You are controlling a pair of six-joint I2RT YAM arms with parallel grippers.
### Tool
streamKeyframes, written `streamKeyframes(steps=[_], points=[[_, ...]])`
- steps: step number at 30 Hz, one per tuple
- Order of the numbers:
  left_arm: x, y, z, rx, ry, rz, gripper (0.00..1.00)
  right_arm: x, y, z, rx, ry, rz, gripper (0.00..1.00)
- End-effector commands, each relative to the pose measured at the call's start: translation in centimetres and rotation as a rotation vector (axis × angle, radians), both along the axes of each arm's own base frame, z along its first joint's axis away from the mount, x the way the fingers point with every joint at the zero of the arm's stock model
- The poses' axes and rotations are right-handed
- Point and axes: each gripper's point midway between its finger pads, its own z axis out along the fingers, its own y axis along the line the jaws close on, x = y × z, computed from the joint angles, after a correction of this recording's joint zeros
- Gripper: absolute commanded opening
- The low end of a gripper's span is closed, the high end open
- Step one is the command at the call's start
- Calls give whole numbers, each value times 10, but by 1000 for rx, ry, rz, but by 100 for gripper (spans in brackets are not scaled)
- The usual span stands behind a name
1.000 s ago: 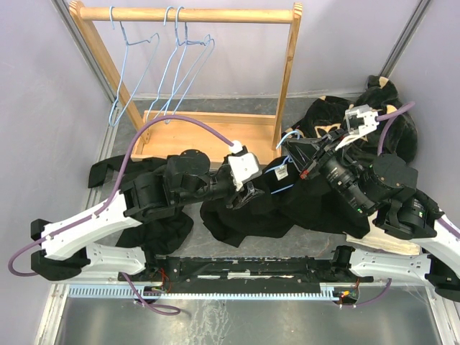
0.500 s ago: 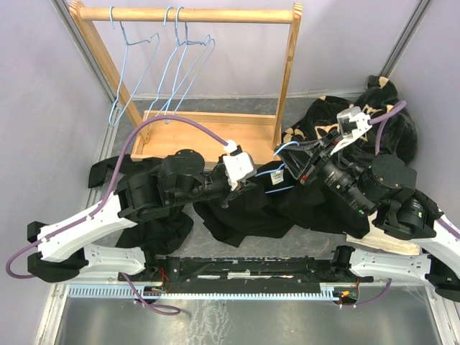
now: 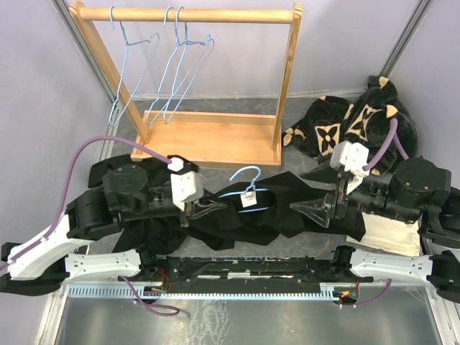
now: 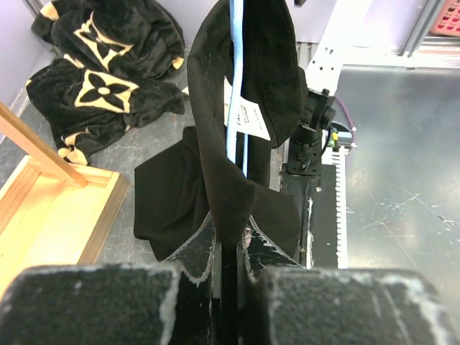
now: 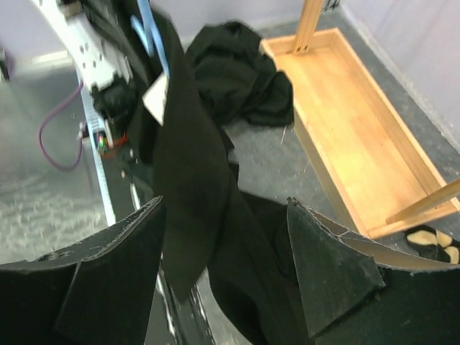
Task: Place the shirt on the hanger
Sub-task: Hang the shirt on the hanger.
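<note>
The plain black soft-cloth shirt [image 3: 284, 190] is held up above the grey table [image 3: 302, 108], in front of the wooden rack [image 3: 187, 14] and between the two arms. The thin light-blue wire hanger [image 3: 246, 169] sits inside it. Its hook sticks out at the collar beside the small white tag [image 3: 249, 199], and short arcs of wire show on either side.

The left gripper [image 3: 205, 210] is clamped tight on a fold at the shirt's left end. In its wrist view the fingers [image 4: 205, 251] stand almost together, with black cloth [image 4: 215, 144] running away from them and the blue wire [image 4: 233, 72] lying in the fold. Whether the wire itself is pinched cannot be told.

The right gripper [image 3: 305, 208] is at the shirt's right end with its jaws wide apart. From its wrist camera a strip of the shirt [image 5: 187, 180] passes between the spread fingers [image 5: 327, 266] — neither finger clearly presses on it — and the tag [image 5: 154, 93] and wire [image 5: 147, 18] show further along.

A black plush garment with tan flower motifs [image 3: 359, 126] is heaped at the far right. Another plain black garment [image 3: 108, 172] lies under the left arm. More blue wire hangers [image 3: 172, 65] hang from the rack's rail.
</note>
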Motion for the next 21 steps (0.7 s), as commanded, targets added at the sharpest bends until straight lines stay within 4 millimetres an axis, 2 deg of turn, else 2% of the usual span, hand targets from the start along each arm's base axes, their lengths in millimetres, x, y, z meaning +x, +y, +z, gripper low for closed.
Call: streamKeyframes(steps=[1,6,12,14,19,21], points=[[-17,10,15,-54,26,-56,3,-21,-20,-30,-163,-22,114,75],[-29,16,14,-52,51,-100,3,-26,-27,-47,-235,1,129,77],[-41,16,16,-52,69,-161,3,-29,-18,-59,-284,43,172,74],[-43,17,19,-63,70,-171,3,-33,-15,-61,-286,61,196,70],[-50,15,26,-91,73,-212,3,-37,-14,-71,-306,99,207,50],[-49,14,24,-83,75,-210,3,-40,-13,-71,-301,111,222,37]])
